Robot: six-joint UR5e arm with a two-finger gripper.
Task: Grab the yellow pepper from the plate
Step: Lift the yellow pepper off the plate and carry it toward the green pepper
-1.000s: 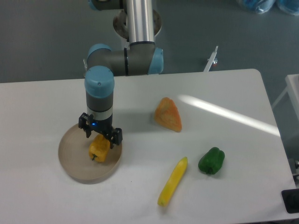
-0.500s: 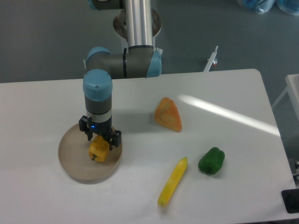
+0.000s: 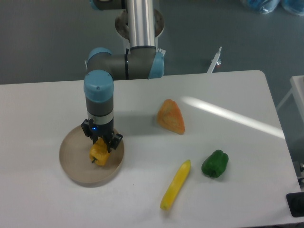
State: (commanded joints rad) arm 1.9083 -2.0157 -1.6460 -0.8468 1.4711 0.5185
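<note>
The yellow pepper [image 3: 99, 154] is a small blocky yellow-orange piece lying on the round tan plate [image 3: 76, 167] at the table's left front. My gripper [image 3: 101, 144] points straight down over the plate, its two black fingers pressed against the pepper's upper sides, shut on it. The pepper's top is hidden by the gripper, while its lower half and dark stem show below the fingers. It still rests on the plate.
An orange wedge-shaped piece [image 3: 171, 116] lies mid-table. A long slim yellow chili piece [image 3: 175, 185] and a green pepper [image 3: 215, 164] lie toward the front right. The arm's column [image 3: 140, 28] stands behind the table's back edge.
The gripper has come down a little over the pepper and its fingers have drawn inward onto the pepper's sides. The pepper has shifted slightly left.
</note>
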